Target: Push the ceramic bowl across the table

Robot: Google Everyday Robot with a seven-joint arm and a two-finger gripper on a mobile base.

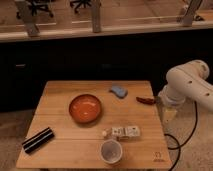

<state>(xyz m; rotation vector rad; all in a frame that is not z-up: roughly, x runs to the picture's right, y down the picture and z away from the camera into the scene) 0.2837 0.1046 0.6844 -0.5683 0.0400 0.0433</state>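
Planks of light wood make up the square table [60,95], seen from its near side. At its front-left corner a black bar-shaped item [38,140] lies slanted. Further right, left of the table's middle, sits the ceramic bowl [85,108], orange-red and glossy, upright, with bare wood all around it. Toward the front edge stands a pale cup [110,150], and just behind it lies a small white packet [125,131]. Near the back edge rests a blue object [119,91]. A red object [146,100] lies close to the right edge. A small mark [158,155] shows at the front-right corner. Beyond the right edge the white robot arm [187,85] bends downward, and the gripper [169,115] hangs beside the table, fingers spread, holding nothing, well apart from the bowl.
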